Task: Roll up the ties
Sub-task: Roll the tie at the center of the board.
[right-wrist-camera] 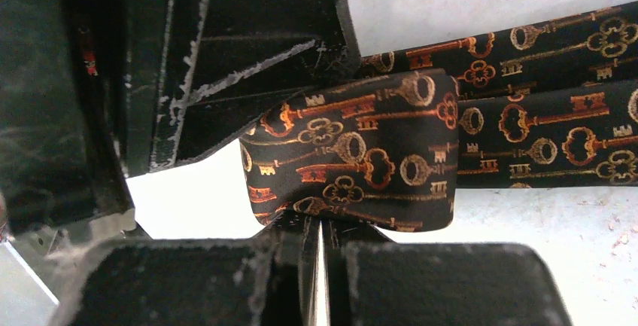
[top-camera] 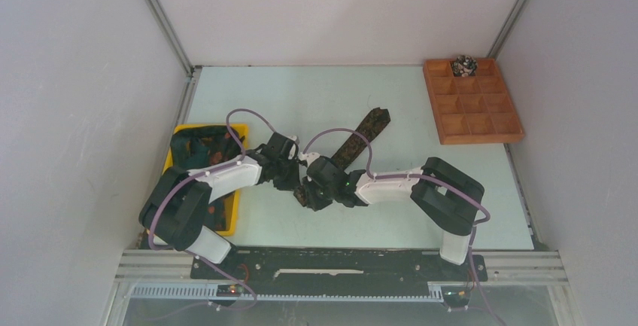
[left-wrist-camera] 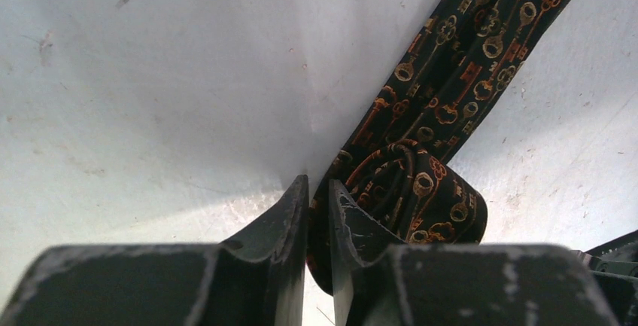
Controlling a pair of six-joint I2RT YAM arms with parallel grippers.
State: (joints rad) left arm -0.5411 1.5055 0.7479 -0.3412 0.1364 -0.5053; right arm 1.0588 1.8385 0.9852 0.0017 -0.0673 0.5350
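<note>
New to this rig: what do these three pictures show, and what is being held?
Two robot arms with two-finger grippers stand at a table. The wide picture looks down from above and behind them; the other two come from cameras on each wrist. A dark key-patterned tie lies diagonally on the table, its near end a roll. The left gripper seems to pinch the roll's edge; the right gripper is shut against the roll, whether on fabric is unclear. More ties lie in a yellow bin on the left; one finished coil sits in a wooden tray, far right.
</note>
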